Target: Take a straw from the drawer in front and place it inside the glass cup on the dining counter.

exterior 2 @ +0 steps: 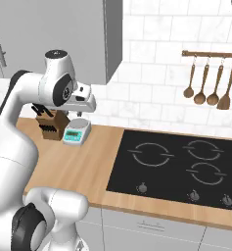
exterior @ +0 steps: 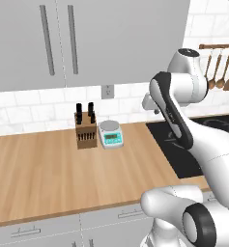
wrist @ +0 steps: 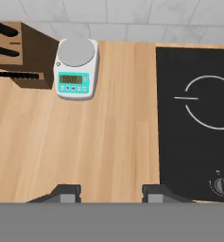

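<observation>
Hand view is giving you the two dark finger tips of the gripper [wrist: 111, 193] standing spread apart with bare wood between them, pinching nothing, hovering over the light brown wood-grain wall worktop [wrist: 104, 137]. You are looking at one white kitchen scale [wrist: 75, 68] with a round grey weighing plate and a teal display panel, and just beside it one brown wooden knife block [wrist: 26, 59] with black handles sticking out. One flat black glass hob [wrist: 193, 123] is lying flush in the worktop, with thin white ring markings and one small round knob visible at its near edge.

Left base view is showing you two long grey bar handles [exterior: 47, 43] on the smooth grey wall cabinets, one wall socket on the white tiled wall, and four black handles rising from the top of the block. Along the bottom edge, light grey drawer fronts [exterior: 34, 230] with slim metal bar handles are sitting shut under the worktop.

Right base view is giving you four wooden spoons and spatulas [exterior 2: 205, 86] hanging from one wooden rail, three burner rings on the hob and three knobs along its front.

You are not getting any sight of the straw itself; the drawer fronts are closed.
</observation>
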Available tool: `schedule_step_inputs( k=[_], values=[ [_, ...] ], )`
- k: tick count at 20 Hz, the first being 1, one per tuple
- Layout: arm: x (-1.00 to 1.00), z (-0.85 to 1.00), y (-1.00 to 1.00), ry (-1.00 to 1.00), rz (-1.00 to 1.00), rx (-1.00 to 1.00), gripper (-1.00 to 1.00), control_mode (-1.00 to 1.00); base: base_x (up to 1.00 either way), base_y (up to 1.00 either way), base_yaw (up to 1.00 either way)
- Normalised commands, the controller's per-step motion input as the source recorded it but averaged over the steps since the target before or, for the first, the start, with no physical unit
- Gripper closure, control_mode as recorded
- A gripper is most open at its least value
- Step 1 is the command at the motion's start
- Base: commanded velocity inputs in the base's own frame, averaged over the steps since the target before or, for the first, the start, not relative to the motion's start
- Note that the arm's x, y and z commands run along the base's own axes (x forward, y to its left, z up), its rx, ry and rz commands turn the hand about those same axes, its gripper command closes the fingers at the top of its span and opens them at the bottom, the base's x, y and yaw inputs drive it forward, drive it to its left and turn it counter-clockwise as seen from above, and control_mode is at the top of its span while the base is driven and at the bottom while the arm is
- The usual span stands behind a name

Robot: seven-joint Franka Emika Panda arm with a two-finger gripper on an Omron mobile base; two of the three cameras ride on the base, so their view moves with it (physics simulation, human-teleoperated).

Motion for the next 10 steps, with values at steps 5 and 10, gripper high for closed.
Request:
schedule_step_inputs(
  k=[5, 10],
  values=[
    [0.0, 0.0, 0.0, 0.0, 0.0, 0.0, -1.0, 1.0, -0.09, 0.0, 0.0],
    [0.0, 0.0, 0.0, 0.0, 0.0, 0.0, -1.0, 1.0, -0.97, 0.0, 0.01]
  ],
)
